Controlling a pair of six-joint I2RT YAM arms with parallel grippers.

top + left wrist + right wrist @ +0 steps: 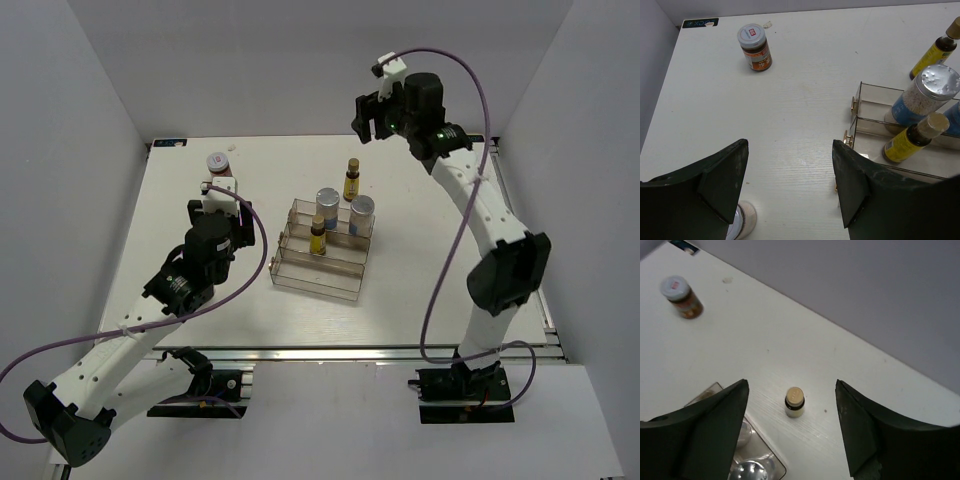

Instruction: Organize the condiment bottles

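The clear rack (pixel 318 262) holds two white silver-capped bottles (pixel 327 207) (pixel 361 214) on its back step and one amber bottle (pixel 318 237) in front of them. A second amber bottle (pixel 352 179) stands on the table behind the rack. One red-labelled jar (pixel 218 163) stands at the far left. My left gripper (pixel 789 150) is open and high over the table left of the rack; the second jar's lid (pixel 744 222) shows beside its left finger. My right gripper (pixel 791 385) is open, high above the loose amber bottle (pixel 794 402).
The rack's left end with gold fittings (pixel 855 106) lies close to my left gripper's right finger. The back wall rises just behind the table's far edge (pixel 300 138). A small label sticker (pixel 700 22) sits at the far left corner.
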